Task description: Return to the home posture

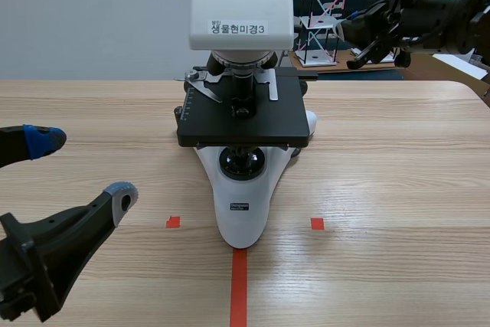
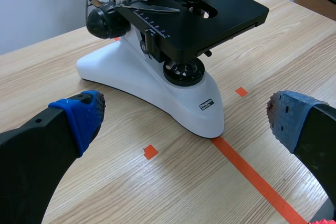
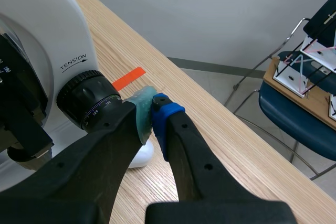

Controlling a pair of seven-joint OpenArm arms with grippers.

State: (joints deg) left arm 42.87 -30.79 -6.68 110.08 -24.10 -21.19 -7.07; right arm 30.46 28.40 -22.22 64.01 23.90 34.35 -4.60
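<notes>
Surface (image 1: 398, 158) of pale wood grain fills the scene, and a white microscope (image 1: 242, 220) with a black stage (image 1: 245, 116) stands upright at its middle, its foot pointing toward the robot. The right arm (image 1: 429, 13) is raised across the scene's upper right, to the right of the microscope. The left end effector (image 1: 84, 168) hangs low at the near left, apart from the microscope's foot, released, its padded fingers (image 2: 84, 116) spread wide with nothing between them. The right end effector (image 3: 152, 109) is clenched on nothing, its two pads pressed together clear of the black focus knob (image 3: 89, 100) on the microscope's side. An orange-red tape line (image 1: 239, 289) runs from the foot's tip toward the robot, with a small tape square (image 1: 173, 222) on either side.
</notes>
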